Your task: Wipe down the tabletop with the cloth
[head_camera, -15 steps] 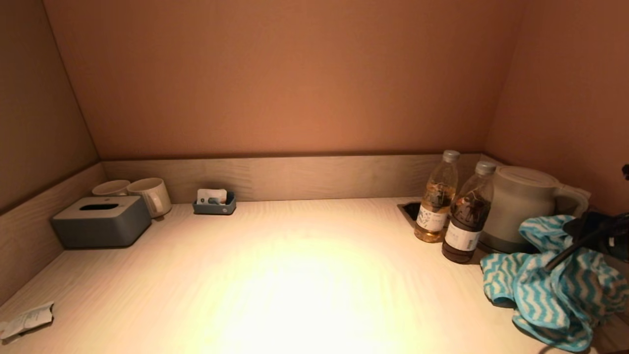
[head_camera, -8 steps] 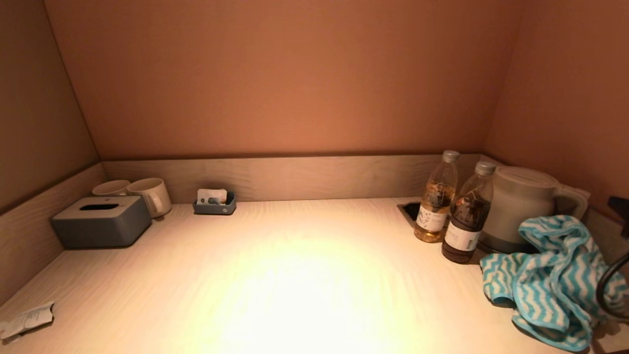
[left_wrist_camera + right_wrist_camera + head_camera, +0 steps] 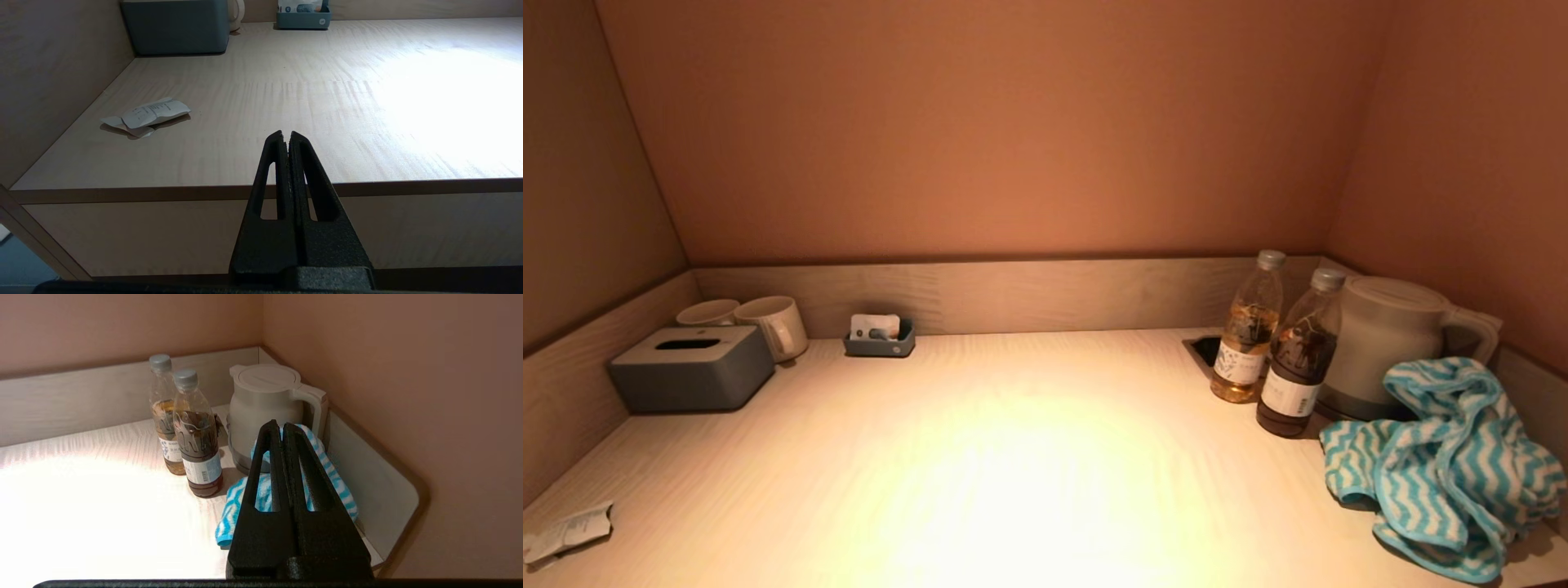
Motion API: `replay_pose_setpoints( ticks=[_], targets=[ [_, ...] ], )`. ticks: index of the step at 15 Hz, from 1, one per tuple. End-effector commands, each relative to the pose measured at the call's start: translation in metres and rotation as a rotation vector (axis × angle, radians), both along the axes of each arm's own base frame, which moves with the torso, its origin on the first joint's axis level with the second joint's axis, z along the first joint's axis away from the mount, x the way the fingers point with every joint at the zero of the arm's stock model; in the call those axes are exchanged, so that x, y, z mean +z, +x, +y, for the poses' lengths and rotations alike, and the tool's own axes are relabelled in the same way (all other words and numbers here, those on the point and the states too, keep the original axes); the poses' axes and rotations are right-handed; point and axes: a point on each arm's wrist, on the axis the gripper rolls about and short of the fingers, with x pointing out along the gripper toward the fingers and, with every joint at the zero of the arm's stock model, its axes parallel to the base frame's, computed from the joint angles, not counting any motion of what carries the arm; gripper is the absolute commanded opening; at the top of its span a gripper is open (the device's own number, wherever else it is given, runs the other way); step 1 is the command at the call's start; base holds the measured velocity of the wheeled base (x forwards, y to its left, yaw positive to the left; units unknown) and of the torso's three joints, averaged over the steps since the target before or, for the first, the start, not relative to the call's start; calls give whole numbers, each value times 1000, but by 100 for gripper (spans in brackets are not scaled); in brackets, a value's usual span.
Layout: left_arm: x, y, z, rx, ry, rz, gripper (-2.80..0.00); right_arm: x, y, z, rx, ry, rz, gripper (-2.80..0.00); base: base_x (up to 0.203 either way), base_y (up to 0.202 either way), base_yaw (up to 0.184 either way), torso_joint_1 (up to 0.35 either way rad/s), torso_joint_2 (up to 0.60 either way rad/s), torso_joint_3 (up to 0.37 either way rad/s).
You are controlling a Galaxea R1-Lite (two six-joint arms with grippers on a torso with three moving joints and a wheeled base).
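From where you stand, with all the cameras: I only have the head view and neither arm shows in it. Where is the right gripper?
Observer: The right gripper is shut and empty, held back from the cloth, which lies bunched in front of the kettle.
Operator: And the left one?
Observer: The left gripper is shut too, off the front edge of the tabletop, near the crumpled paper.
Operator: Is that paper lying flat?
Observer: No, the left wrist view shows it creased, with one end lifted and a shadow beneath.
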Motion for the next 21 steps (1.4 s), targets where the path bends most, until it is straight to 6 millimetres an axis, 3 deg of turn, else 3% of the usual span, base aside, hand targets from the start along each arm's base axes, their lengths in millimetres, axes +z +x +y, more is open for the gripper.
replay_pose_setpoints(
  ticks=[1,5,14,21],
  targets=[
    [0,0,0,-1,-1,0,-280,2,-22,5,-1,-19,-54,-280,0,0,0,0,0,0],
    [0,0,0,0,-1,0,-280,8,-43,9,5,-50,-92,-280,0,0,0,0,0,0],
    [0,0,0,1,-1,0,-280,-15,-108,21,162,-62,-141,-280,0,0,0,0,0,0],
    [0,0,0,1,-1,0,-280,-32,-126,20,206,-55,-145,-280,0,0,0,0,0,0]
  ],
)
